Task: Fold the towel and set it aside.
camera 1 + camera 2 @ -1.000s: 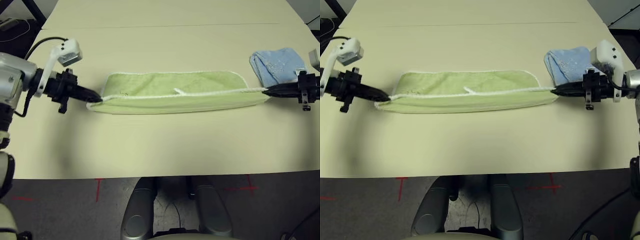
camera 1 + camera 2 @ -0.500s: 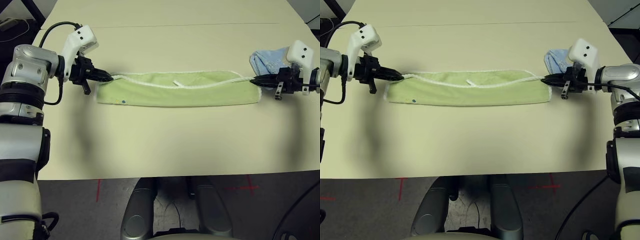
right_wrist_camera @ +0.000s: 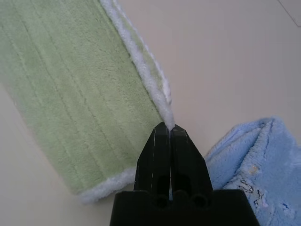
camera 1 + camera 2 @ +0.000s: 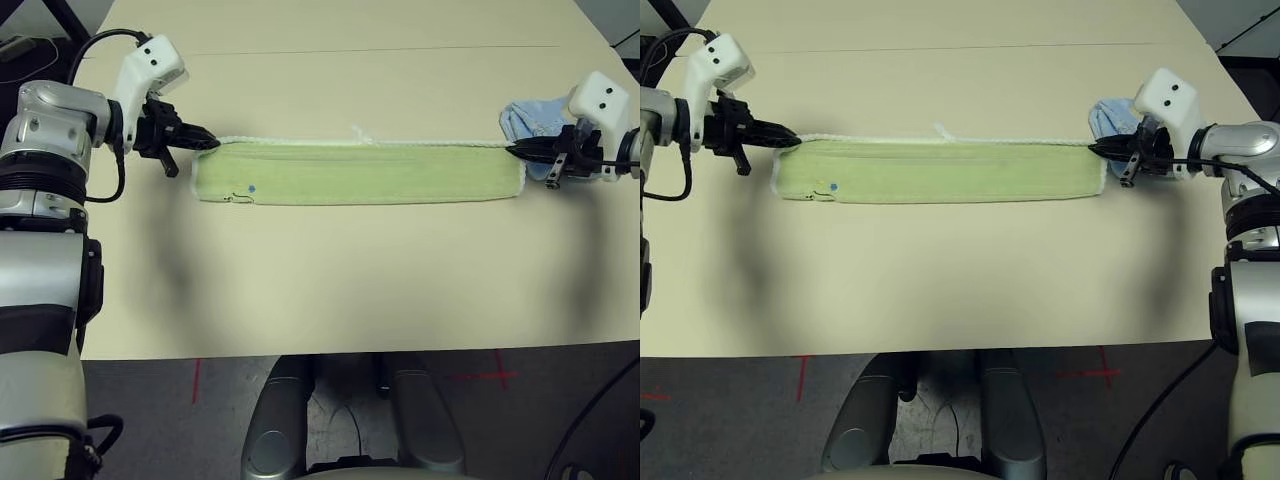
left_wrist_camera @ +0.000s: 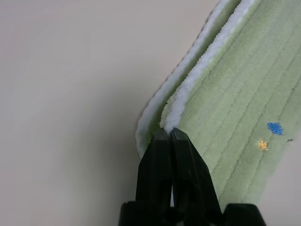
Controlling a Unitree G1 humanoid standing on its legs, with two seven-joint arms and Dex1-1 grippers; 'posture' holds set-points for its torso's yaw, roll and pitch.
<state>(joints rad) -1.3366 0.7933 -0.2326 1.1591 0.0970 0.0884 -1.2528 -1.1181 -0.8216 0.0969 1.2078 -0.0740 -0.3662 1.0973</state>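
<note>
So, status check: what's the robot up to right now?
Left gripper and right gripper each shut on a far corner of the towel. Towel folded into a long strip, flat on table. Blue cloth sits beside right gripper.

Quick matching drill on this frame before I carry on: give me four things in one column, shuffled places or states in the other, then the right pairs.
Things:
1. towel
2. blue cloth
3. left gripper
4. right gripper

Places or states:
A. shut on the towel's far corner at the robot's right end
B. bunched up just behind the right gripper
C. lying as a long folded strip across the table
D. shut on the towel's far corner at the robot's left end

Pairs: 1-C, 2-B, 3-D, 4-A
</note>
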